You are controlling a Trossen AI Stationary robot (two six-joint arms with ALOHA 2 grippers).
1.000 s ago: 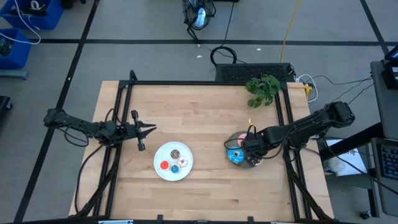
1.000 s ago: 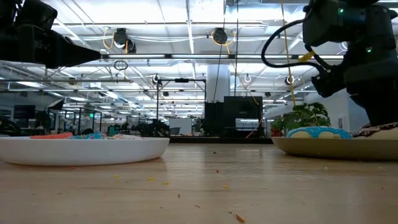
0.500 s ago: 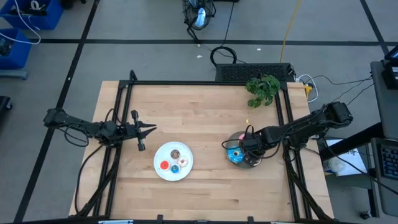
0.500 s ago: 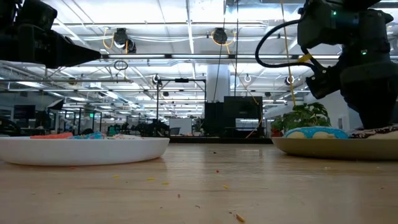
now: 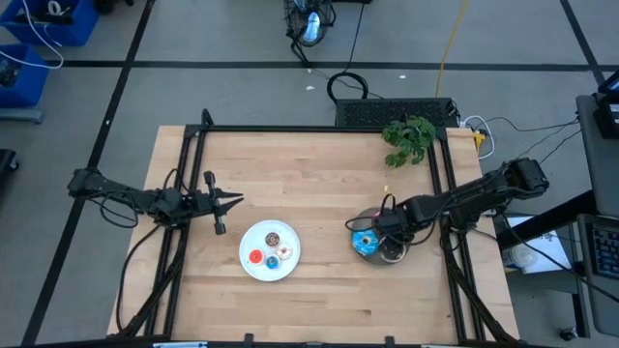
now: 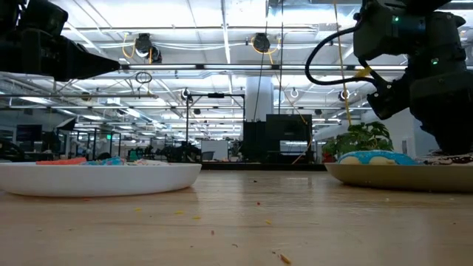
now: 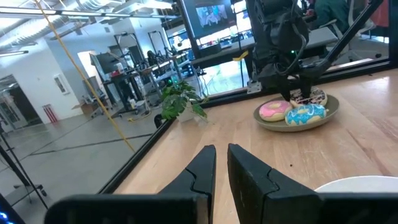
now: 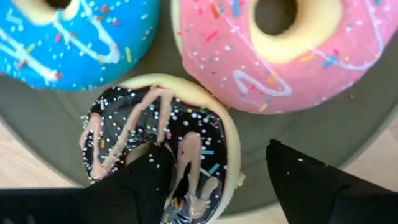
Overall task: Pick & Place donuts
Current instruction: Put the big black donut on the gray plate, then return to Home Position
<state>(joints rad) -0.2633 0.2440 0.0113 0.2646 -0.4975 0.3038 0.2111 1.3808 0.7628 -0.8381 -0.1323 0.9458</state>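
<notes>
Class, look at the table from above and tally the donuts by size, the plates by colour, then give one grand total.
Tiny donuts on the white plate: 4 (brown, red, white, blue)
Larger donuts on the grey plate: 3 (blue sprinkled, pink, dark speckled)
White plate: 1
Grey plate: 1
Total: 9

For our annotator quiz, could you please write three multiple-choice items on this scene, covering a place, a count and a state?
1. Where does the pink donut lie?
A. grey plate
B. white plate
C. bare table

2. How many donuts are on the grey plate?
A. one
B. three
C. five

3. How is the right end effector?
A. shut, above the plant
B. out of view
C. open, straddling the chocolate donut's rim

Key: 1 A, it rests on grey beside the blue donut; 2 B, blue, pink and chocolate show; 3 C, its fingers stand apart over the rim.
</notes>
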